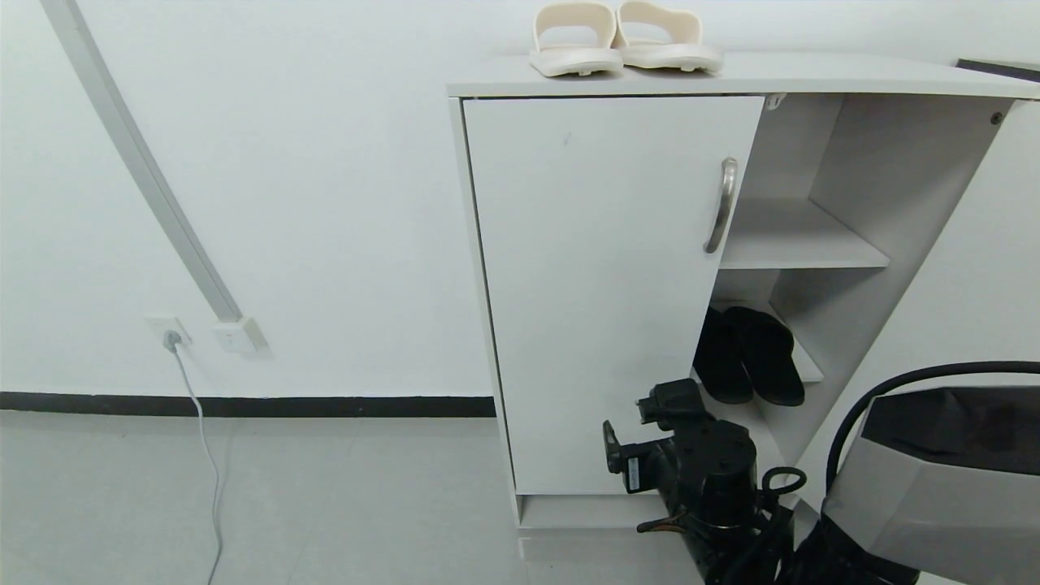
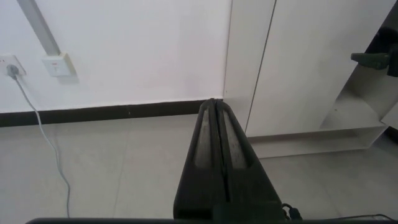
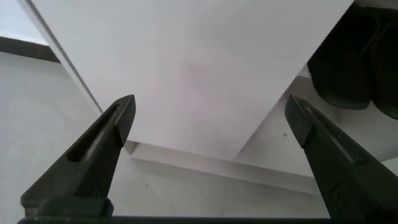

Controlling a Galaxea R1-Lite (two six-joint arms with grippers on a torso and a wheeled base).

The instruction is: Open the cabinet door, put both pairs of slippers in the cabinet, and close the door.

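Right door (image 1: 975, 284) standing open; black slippers (image 1: 751, 353) sitting on lower shelf (image 1: 804, 366). Beige pair (image 1: 626, 41) waiting on cabinet top (image 1: 812, 77) (roughly half done). Right end effector (image 3: 210, 106) gaping wide, empty, near the cabinet's foot; left end effector (image 2: 214, 109) pinched closed, holding nothing.

Bare indoor room, entryway-like: white shoe cabinet (image 1: 609, 309) against a plain wall (image 1: 309, 203); socket (image 1: 169, 331) and grey floor (image 1: 325, 504) beside it.
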